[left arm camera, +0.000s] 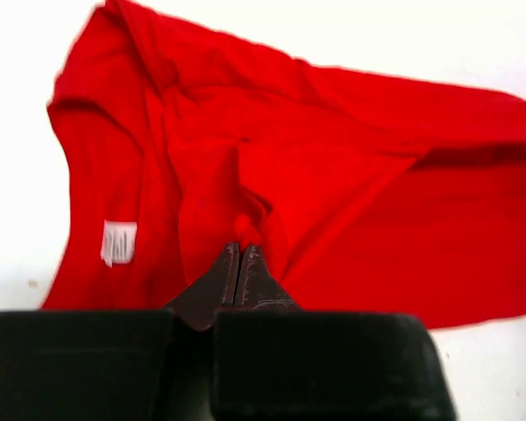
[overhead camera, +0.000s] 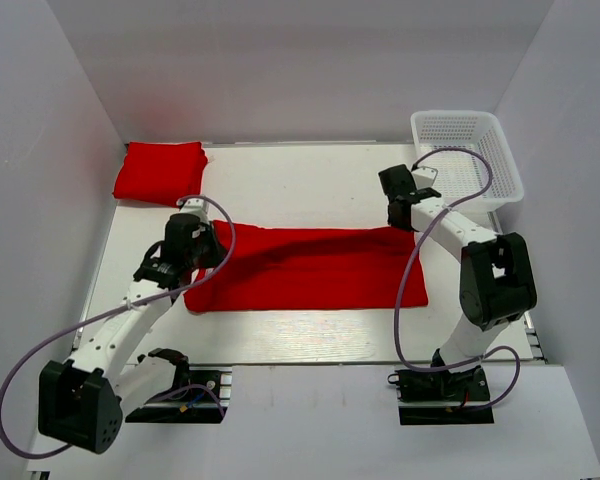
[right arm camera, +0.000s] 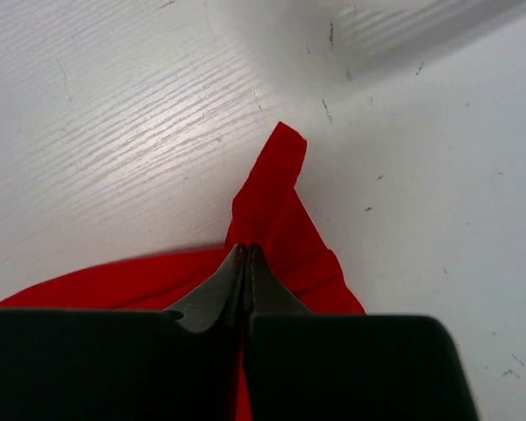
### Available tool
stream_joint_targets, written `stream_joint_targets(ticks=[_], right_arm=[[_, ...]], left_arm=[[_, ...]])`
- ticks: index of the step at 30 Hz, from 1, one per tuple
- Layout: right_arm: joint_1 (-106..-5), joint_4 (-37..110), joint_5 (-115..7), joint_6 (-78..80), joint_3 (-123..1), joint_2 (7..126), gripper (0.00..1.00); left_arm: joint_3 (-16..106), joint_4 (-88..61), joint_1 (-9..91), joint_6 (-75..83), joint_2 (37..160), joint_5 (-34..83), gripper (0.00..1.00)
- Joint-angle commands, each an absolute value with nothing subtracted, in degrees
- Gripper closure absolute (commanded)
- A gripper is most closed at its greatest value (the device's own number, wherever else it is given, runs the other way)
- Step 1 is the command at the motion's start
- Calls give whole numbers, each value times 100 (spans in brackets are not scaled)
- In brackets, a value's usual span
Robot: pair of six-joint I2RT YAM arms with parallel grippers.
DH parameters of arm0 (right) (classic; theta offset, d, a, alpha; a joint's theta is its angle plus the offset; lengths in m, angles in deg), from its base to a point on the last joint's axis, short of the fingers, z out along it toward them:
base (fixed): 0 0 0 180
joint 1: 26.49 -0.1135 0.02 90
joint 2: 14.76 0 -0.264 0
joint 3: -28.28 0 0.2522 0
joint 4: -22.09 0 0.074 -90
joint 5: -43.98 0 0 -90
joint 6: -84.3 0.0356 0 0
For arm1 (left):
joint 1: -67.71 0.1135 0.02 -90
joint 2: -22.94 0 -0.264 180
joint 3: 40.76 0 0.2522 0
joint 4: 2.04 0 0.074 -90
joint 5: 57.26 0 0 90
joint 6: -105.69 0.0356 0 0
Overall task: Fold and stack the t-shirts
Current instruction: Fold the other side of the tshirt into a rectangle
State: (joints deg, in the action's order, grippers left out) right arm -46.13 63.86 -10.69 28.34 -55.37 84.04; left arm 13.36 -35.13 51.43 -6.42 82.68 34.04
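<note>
A red t-shirt (overhead camera: 310,268) lies spread across the middle of the table, its upper edge lifted between my two grippers. My left gripper (overhead camera: 212,243) is shut on a bunch of its cloth at the left end; in the left wrist view the jaws (left arm camera: 239,248) pinch a fold, and the white neck label (left arm camera: 118,243) lies to their left. At the shirt's far right corner my right gripper (overhead camera: 401,222) is also shut, and a tip of red cloth (right arm camera: 272,184) pokes out past the closed jaws (right arm camera: 248,250). A second t-shirt (overhead camera: 160,172), folded, sits at the back left.
A white mesh basket (overhead camera: 467,158) stands at the back right, just behind the right arm. White walls close in the table on the left, back and right. Purple cables loop from both arms over the table's near part.
</note>
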Motion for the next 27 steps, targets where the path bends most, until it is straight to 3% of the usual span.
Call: stream_joint_targets(ticks=[1, 17, 27], right_arm=[[-4626, 6318, -1007, 2761, -5395, 8043, 100], [-4627, 6336, -1209, 2709, -4753, 7612, 100], [-4635, 6292, -1473, 2717, -4305, 7217, 100]], left_arm=[[1160, -3890, 5066, -936, 7832, 3134, 100], [-115, -3821, 5066, -1578, 6935, 2879, 100], [-63, -4357, 5066, -1683, 6337, 2738, 100]])
